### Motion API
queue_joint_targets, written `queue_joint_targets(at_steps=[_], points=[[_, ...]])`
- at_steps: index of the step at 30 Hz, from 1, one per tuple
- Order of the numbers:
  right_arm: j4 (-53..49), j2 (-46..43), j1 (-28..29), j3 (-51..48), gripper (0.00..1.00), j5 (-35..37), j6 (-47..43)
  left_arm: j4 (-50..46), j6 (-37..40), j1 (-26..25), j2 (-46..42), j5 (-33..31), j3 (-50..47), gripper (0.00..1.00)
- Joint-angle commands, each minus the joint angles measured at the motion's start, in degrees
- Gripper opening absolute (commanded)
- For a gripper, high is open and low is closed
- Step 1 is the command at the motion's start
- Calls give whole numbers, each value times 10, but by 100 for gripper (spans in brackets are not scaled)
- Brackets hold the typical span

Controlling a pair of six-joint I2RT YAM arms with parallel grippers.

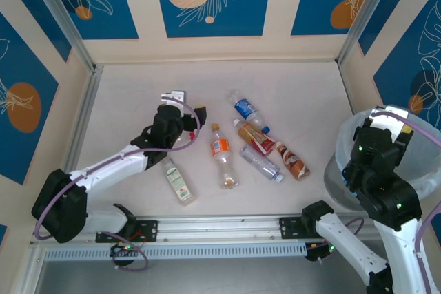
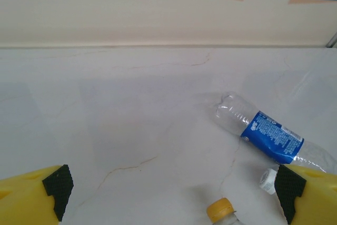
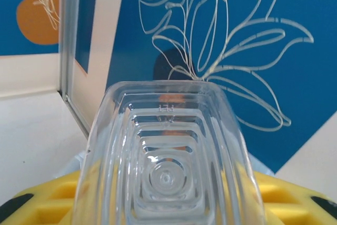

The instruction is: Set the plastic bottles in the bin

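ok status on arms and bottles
Left gripper open, empty, near blue-label bottle. Right gripper shut on clear bottle, over bin. Six bottles on table, none blocking.

- In the right wrist view, a clear bottle (image 3: pixel 166 172) sits so close to the lens that we see little beyond its ribbed base. The frame's edge cuts it at 6 o'clock, and it covers the fingertips of the right gripper (image 3: pixel 167 206).
- In the top view, the bin (image 1: pixel 342 141) at 3 o'clock is cropped by the frame's edge and largely covered by the right arm (image 1: pixel 382 184).
- In the left wrist view, the blue-labelled bottle (image 2: pixel 271 138) at 4 o'clock has its far end behind a yellow finger (image 2: pixel 316 196) of the left gripper (image 2: pixel 174 193).
- A yellow-capped bottle (image 2: pixel 220 209) is cut off below its cap at 6 o'clock.
- We cannot see the bottle that carries the white cap (image 2: pixel 267 180).
- In the top view, the print on the orange-labelled bottle (image 1: pixel 220 147) is too small for us to read.
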Motion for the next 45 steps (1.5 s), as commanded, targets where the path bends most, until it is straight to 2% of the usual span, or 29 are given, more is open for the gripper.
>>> queue_joint_targets(at_steps=[1,7,10,14,17,20,22,25,28,41,45], points=[[-40,-11,-5,-22,29,26,123,6,-31,13,-14,-6,-6,99],[-40,12,-51,-60,29,-38,181,4,-43,22,-14,12,-3,99],[-14,30,-114,-77,31,-108,179,2,-43,23,-9,20,1,99],[-13,60,-228,-87,36,-219,187,-15,-47,26,-2,24,16,99],[-5,75,-296,-90,38,-266,176,-24,-54,27,-3,16,20,99],[-4,87,-340,-91,39,-320,189,-29,-63,29,-1,7,18,99],[-17,101,-358,-87,43,-329,196,-37,-69,31,1,5,21,99],[-36,122,-377,-77,49,-319,210,-44,-74,34,1,2,21,99],[-47,135,-393,-68,54,-348,226,-49,-81,39,6,0,23,99],[-35,107,-381,-73,91,-368,222,-99,-142,75,3,-6,20,99],[-32,98,-375,-66,96,-361,215,-109,-159,82,-1,-6,18,99]])
